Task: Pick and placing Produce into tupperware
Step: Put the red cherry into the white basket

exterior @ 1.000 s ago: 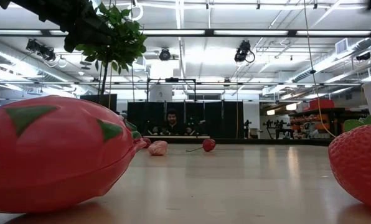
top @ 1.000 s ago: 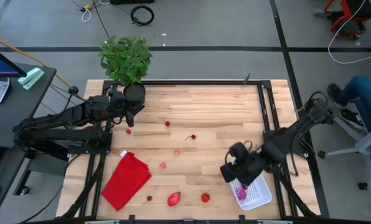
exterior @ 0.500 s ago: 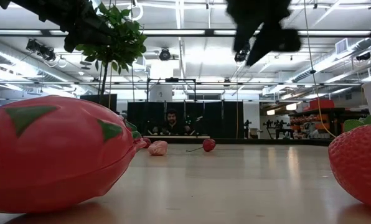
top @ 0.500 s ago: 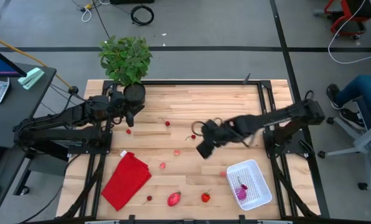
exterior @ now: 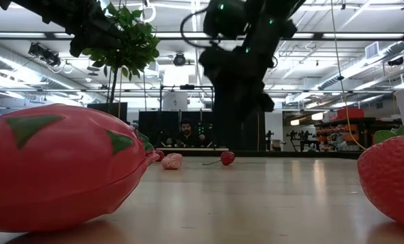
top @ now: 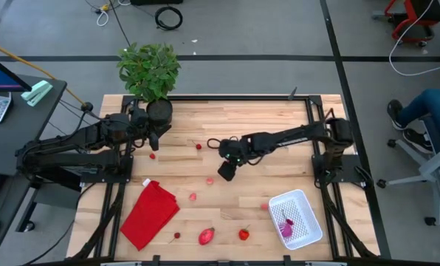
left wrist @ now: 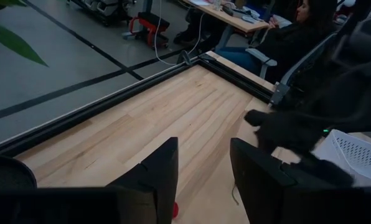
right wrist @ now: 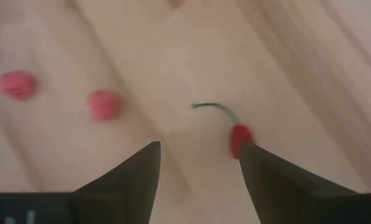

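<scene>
Table (top: 264, 122): cherry (right wrist: 240, 138) beside right fingers (right wrist: 269, 174)

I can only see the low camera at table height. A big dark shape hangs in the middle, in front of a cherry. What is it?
Observer: From above, that is the right gripper, reaching from the table's right side to its middle. The left gripper waits by the plant pot.
Operator: Is it holding anything?
Observer: No. Its own camera shows its fingers apart and empty, with the cherry on the wood just ahead of one finger.
Operator: Where would the fruit go?
Observer: Into a white basket by the table's right edge. A purple-pink piece already lies in it.
</scene>
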